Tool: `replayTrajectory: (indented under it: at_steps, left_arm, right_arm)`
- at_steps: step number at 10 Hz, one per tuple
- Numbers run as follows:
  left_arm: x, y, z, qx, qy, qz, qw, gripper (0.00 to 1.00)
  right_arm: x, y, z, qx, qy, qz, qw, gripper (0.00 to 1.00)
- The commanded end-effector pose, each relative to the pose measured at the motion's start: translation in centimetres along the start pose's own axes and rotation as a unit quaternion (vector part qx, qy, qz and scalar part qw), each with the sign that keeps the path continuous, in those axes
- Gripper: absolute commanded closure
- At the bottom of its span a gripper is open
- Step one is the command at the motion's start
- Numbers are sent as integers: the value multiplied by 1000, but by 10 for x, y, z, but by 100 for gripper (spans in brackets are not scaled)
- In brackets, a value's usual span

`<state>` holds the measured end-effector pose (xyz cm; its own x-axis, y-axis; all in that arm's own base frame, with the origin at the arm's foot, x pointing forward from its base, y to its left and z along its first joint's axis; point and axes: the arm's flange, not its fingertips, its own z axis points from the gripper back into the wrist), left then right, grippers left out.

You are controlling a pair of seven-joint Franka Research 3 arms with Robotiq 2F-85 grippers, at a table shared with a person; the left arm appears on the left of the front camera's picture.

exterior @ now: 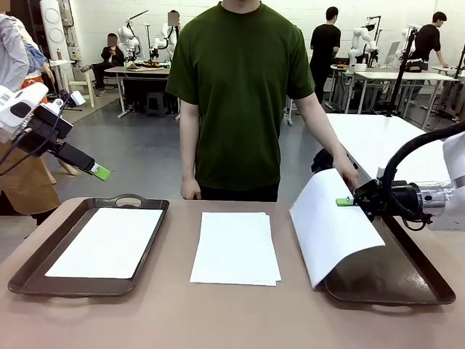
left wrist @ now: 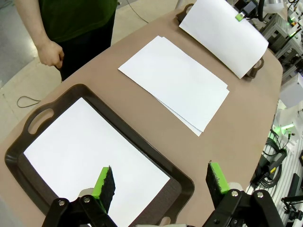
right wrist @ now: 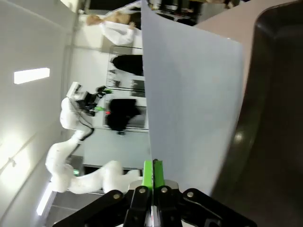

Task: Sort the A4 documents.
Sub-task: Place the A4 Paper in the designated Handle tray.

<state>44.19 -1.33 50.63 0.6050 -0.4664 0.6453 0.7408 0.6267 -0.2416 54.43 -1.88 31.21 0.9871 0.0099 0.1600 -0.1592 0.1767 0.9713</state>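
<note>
Right gripper (exterior: 347, 201): jaws pinched 1 curled sheet (exterior: 330, 225) over 3 o'clock tray (exterior: 396, 282) | left gripper (left wrist: 161, 177): jaws gaped, empty, hovered at 9 o'clock.

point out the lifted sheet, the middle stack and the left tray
lifted sheet (exterior: 330, 225): front view, middle of curved face
middle stack (exterior: 234, 247): front view, top sheet's centre
left tray (exterior: 73, 286): front view, near rim

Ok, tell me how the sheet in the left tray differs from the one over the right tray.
The left-tray sheet lies flat; the right-tray sheet curves upward, one edge raised. The left-tray sheet is untouched; the right-tray sheet is pinched by the right tool. Both are blank white A4 paper.
</note>
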Motion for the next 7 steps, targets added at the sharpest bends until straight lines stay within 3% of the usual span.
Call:
replayTrajectory:
  at_steps: [1,7]
  left_arm:
    - [-1,0,0,3,1,-10,1000,0]
    - [-1,0,0,3,1,-10,1000,0]
  right_arm:
    - [-10,2,-8,-73,15,43,996,99]
    - [-5,-2,41,-229,6,87,969,99]
